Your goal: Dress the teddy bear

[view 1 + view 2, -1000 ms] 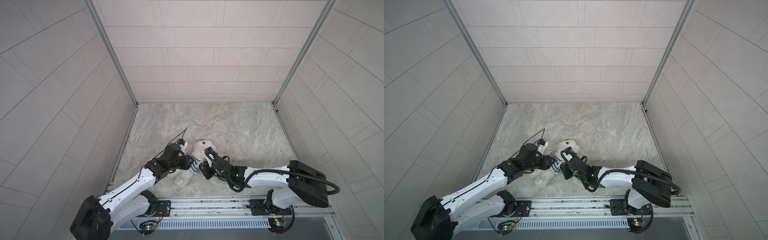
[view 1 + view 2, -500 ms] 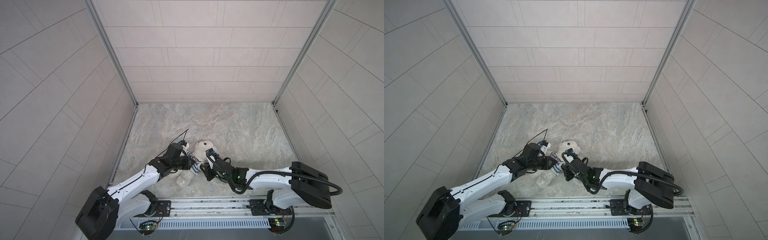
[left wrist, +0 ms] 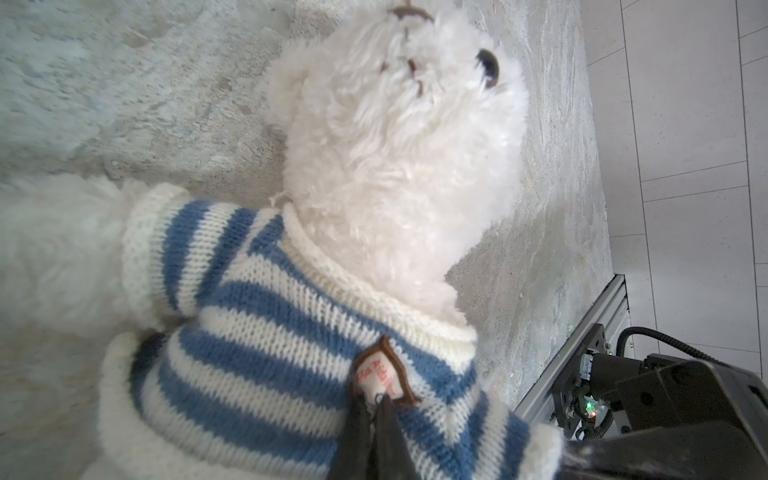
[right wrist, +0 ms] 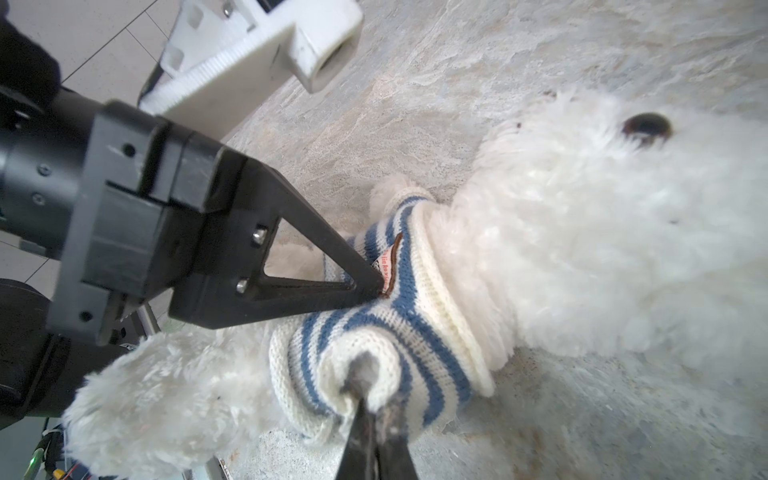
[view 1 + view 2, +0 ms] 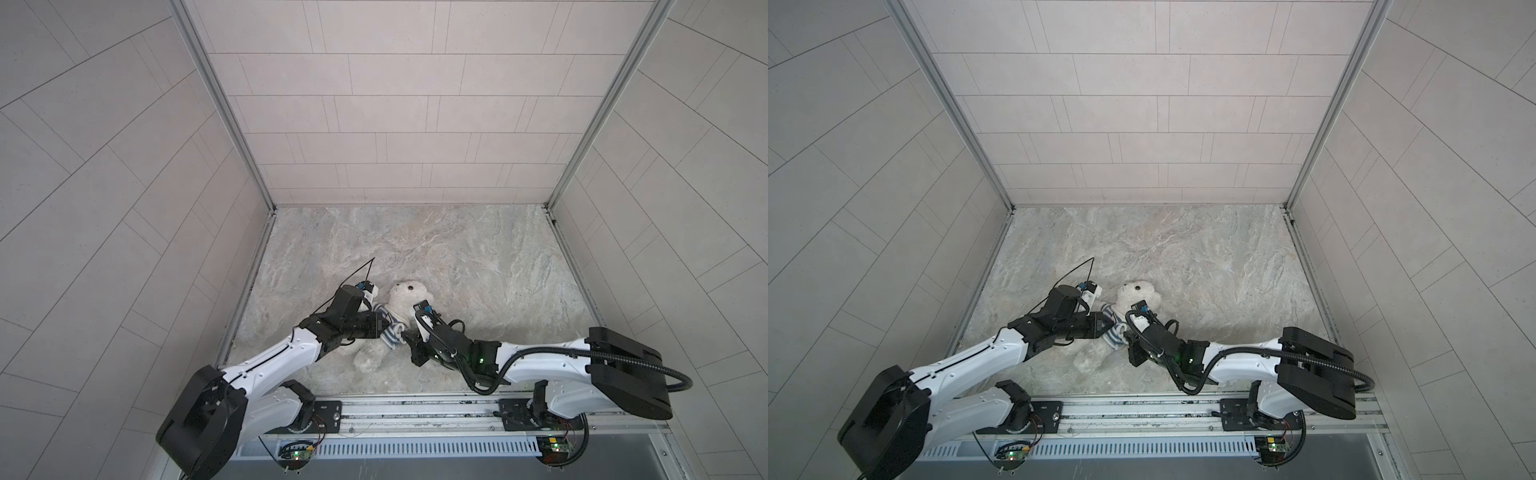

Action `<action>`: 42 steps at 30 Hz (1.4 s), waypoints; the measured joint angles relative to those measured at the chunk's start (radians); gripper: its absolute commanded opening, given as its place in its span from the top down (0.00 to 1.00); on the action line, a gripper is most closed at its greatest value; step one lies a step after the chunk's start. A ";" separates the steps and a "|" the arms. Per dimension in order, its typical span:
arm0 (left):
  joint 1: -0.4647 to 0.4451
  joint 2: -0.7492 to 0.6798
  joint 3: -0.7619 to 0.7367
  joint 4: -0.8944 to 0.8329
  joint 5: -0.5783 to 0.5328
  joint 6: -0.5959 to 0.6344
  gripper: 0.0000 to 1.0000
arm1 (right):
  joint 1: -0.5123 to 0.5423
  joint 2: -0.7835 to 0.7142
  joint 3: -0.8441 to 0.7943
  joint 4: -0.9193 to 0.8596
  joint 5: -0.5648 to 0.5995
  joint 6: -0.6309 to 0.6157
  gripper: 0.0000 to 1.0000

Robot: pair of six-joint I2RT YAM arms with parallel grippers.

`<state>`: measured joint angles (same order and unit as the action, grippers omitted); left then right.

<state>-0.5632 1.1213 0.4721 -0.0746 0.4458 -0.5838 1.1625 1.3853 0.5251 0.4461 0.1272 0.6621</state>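
So the left end effector (image 3: 376,409) comes in from 8 o'clock and has just snapped shut. Its jaws are pressed together on the striped sweater (image 3: 270,324), right at the little brown-edged badge (image 3: 380,376) on the chest.

The teddy bear (image 5: 406,296) is lying on the marble table (image 5: 478,257) near the robot-side edge, a bit left of centre. Its head points to 1 o'clock and its legs trail off to 7 o'clock in both top views. The sweater is already over the head and sitting round the neck, with one fluffy arm poking out of a sleeve.

Then the right end effector (image 4: 368,401), reaching in from 4 o'clock, has also just closed. It's pinching a rolled, cuff-like opening of the knit (sleeve or hem, can't quite tell).

Both went from part-open to gripping within the last second. To me that reads as grips set, and next comes the tug to pull the sweater down. The knit's stretchy and the bear's light, so the whole thing may just drag along.
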 measured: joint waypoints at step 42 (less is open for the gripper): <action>0.000 0.023 -0.003 0.018 0.014 0.009 1.00 | 0.089 -0.064 -0.010 0.013 0.195 -0.073 1.00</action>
<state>-0.5629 1.1446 0.4686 -0.0566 0.4599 -0.5747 1.2518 1.3216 0.5156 0.4591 0.3218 0.5888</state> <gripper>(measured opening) 0.067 0.048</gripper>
